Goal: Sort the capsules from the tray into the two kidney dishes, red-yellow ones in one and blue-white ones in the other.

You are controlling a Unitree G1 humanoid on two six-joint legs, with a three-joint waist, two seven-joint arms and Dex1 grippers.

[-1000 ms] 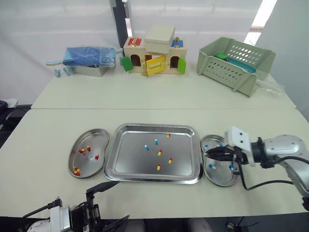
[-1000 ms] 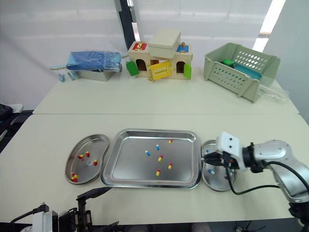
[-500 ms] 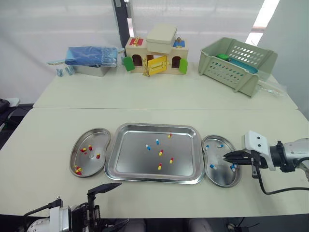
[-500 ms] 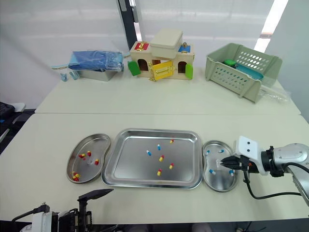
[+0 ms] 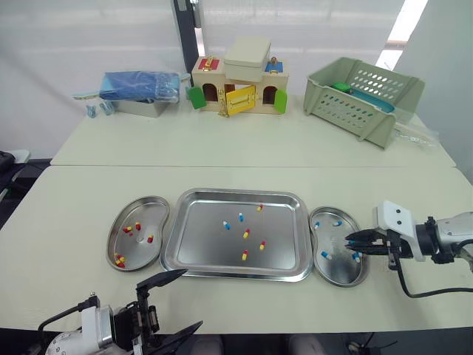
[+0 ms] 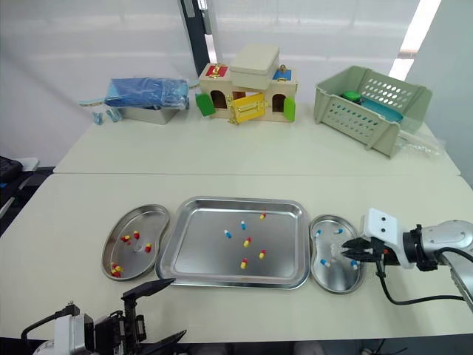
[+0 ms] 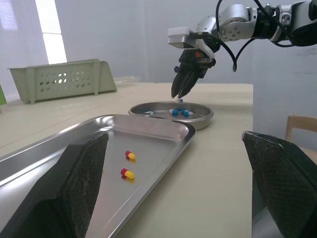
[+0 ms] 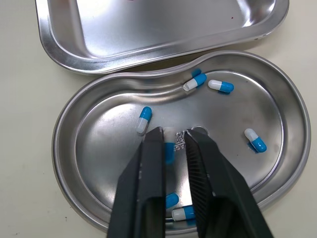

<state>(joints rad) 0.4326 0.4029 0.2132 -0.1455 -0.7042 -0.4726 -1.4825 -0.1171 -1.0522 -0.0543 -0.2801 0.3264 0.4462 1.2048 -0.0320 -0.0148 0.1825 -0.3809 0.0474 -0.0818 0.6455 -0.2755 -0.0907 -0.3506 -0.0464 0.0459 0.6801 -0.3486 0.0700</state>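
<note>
The steel tray (image 5: 236,194) holds two blue-white capsules (image 5: 227,224) and several red-yellow capsules (image 5: 246,234). On the tray's left, the left kidney dish (image 5: 140,248) has several red-yellow capsules in it. On its right, the right kidney dish (image 5: 336,268) has several blue-white capsules (image 8: 220,86). My right gripper (image 5: 349,240) hovers over the middle of that dish. Its fingers (image 8: 151,163) stand a narrow gap apart with nothing gripped, and a blue capsule in the dish shows through the gap. Low at the table's front edge, my left gripper (image 5: 174,310) is wide open and faces the tray.
On the far table stand a toy house (image 5: 236,78), a green slotted basket (image 5: 362,96) and a metal box with a blue bag (image 5: 137,89). Bare tabletop lies in front of the tray and to the left of the left dish.
My right gripper has drawn back to the right, from the right dish's left rim to over its middle. My left gripper has risen slightly at the front edge.
</note>
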